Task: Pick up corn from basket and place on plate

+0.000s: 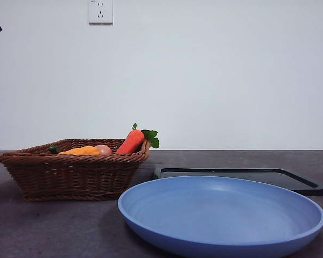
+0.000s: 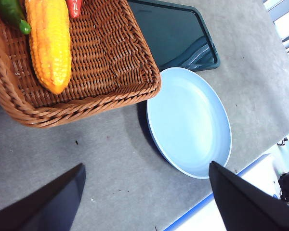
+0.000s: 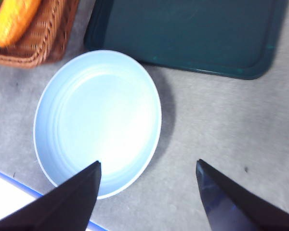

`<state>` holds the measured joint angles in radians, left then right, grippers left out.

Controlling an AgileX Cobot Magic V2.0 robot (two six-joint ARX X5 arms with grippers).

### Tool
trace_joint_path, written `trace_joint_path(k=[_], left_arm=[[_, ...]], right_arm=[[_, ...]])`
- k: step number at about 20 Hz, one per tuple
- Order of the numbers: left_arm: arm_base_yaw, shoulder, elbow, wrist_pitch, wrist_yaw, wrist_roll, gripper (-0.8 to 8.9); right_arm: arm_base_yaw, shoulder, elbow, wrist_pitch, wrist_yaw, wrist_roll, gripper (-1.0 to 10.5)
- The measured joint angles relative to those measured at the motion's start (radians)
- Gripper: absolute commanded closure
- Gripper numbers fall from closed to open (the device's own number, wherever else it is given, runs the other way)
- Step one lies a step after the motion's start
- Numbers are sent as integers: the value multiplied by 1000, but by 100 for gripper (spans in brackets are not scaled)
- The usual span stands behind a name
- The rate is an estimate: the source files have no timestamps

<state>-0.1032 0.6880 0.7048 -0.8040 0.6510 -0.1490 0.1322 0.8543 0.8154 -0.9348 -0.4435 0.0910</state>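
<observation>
Task not begun: the corn [image 2: 49, 42] lies in the basket [image 2: 111, 86] beside the carrot [image 1: 131, 142], the plate [image 3: 98, 120] is bare, and the left tool [image 2: 144, 197] hangs wide open and the right tool [image 3: 147, 192] part open, both holding nothing, above the counter [image 2: 111, 159].

Bright even light; glare on plate [image 3: 106, 120]; right wrist view blurred.

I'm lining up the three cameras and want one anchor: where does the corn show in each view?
Front view: the corn lies low in the basket, just its top above the rim, left of the carrot.
Left wrist view: corn lies along the basket floor, full length nearly visible.
Right wrist view: corn at the corner, partly cropped.
Shared landmark: the blue plate beside the basket.
</observation>
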Motion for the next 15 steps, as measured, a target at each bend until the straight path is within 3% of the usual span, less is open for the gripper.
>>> trace_joint_path(k=[15], left_arm=[[0,0,0,4,0,0,397]], right_arm=[[185,513,0,283,56,-5,668]])
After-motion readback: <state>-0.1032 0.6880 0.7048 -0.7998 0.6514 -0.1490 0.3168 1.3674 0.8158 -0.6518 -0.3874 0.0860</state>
